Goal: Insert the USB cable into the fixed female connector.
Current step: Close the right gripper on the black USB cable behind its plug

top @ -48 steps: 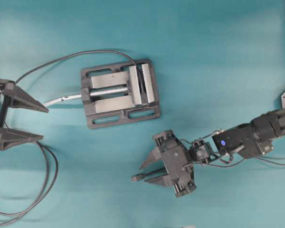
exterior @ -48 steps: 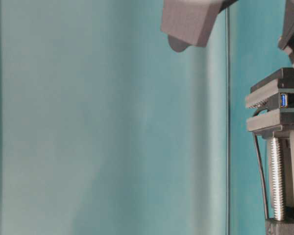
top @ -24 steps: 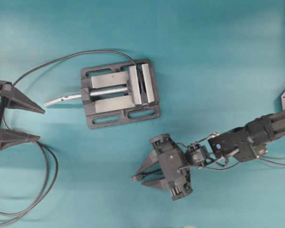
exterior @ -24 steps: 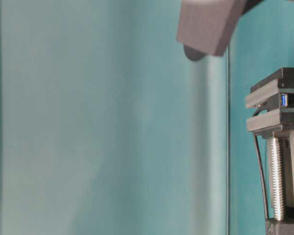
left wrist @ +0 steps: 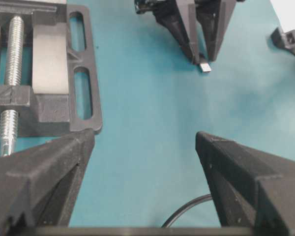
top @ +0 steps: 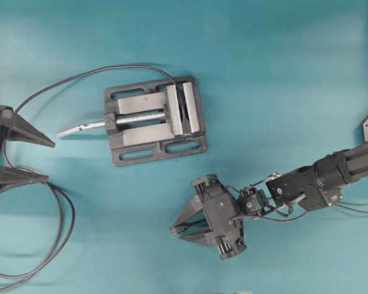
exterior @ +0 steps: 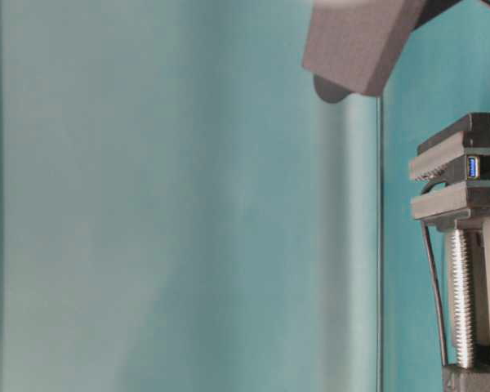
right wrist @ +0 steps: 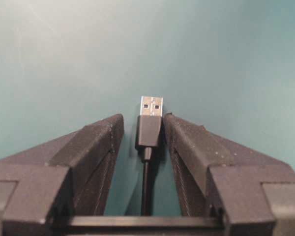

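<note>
My right claw [right wrist: 143, 129] straddles the thin dark grey USB cable's black plug [right wrist: 149, 129], fingers parted, lower than before; its cord is visible; my left claw [top: 49, 160] gapes at nine o'clock

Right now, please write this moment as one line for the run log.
left gripper: open, holds nothing | right gripper: open, straddling USB cable plug on table, not clamped | fixed female connector: in vise, no plug in it

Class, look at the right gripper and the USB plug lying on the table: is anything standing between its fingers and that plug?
No. The right gripper straddles the USB plug, a finger on each side with small gaps; nothing visible lies between them.
</note>
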{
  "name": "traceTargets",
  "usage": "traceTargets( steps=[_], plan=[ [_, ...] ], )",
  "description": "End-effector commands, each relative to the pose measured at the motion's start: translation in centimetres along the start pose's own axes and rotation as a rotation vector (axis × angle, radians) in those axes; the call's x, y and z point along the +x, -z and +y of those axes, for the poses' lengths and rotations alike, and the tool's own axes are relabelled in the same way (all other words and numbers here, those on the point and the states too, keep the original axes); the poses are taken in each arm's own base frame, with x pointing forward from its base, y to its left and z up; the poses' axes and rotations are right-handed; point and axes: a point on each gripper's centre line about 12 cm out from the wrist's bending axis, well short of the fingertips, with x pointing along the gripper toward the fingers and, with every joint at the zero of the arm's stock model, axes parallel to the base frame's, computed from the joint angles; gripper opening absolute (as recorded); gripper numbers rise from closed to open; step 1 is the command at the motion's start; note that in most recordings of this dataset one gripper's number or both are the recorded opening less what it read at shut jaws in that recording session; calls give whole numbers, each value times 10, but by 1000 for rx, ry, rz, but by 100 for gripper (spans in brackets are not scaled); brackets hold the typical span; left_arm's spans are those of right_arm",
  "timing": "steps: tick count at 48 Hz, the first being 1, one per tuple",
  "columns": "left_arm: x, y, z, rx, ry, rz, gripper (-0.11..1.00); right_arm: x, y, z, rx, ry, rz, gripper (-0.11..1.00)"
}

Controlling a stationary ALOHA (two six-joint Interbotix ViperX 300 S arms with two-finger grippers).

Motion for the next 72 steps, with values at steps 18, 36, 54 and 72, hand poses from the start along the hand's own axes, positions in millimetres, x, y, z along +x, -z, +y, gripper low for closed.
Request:
traceTargets(
  steps=[18, 36, 54, 72],
  plan=[
    [1, -5, -2, -4, 9, -15, 99, -8, 0, -3, 35, 22, 8, 49],
    [1, -3, -2, -4, 8, -11, 99, -9, 2, -3, 41, 26, 13, 48],
    [-1, 8, 1, -5, 3, 9, 99, -9, 3, 7, 26, 5, 16, 20],
    [-14, 35, 9, -4, 9, -10, 99, -7, 1, 7, 40, 12, 18, 19]
  ],
)
